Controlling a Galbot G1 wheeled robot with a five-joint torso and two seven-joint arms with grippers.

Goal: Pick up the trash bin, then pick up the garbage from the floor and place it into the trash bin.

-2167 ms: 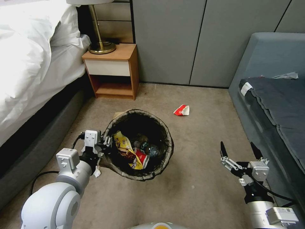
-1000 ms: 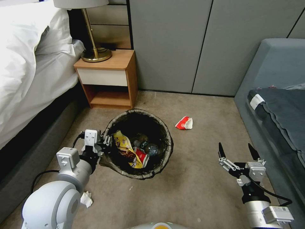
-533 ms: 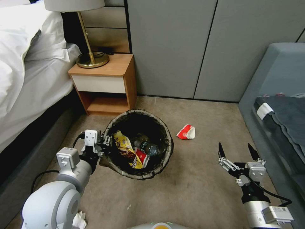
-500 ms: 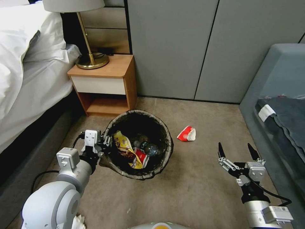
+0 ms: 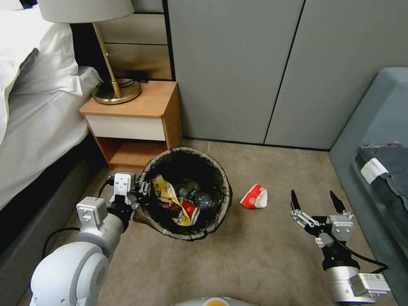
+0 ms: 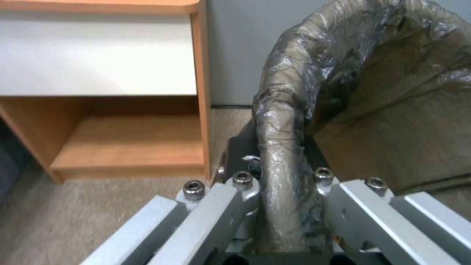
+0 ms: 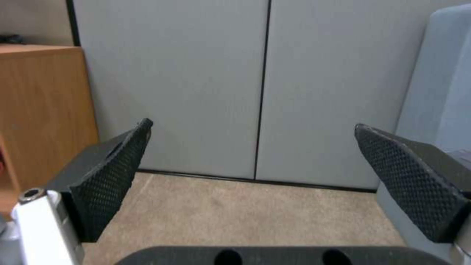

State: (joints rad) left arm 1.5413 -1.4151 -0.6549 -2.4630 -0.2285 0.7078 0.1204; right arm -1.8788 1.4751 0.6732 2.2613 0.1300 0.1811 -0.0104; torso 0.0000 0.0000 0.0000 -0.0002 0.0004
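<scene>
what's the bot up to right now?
The left gripper is shut on the rim of the trash bin, which already holds a yellow snack bag and a bottle. The right gripper hovers open above the carpet, near a red-and-white crumpled wrapper on the floor beside the bin.

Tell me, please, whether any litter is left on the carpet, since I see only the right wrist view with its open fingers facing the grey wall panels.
Observer: Yes, a red-and-white crumpled wrapper lies on the carpet between the trash bin and the right end effector.
Operator: Thank you. Is the bin held?
Observer: The left end effector is shut on the bin's bag-lined rim, beside the nightstand.
Operator: Is anything inside the bin?
Observer: A yellow snack bag and a clear bottle lie inside.
</scene>
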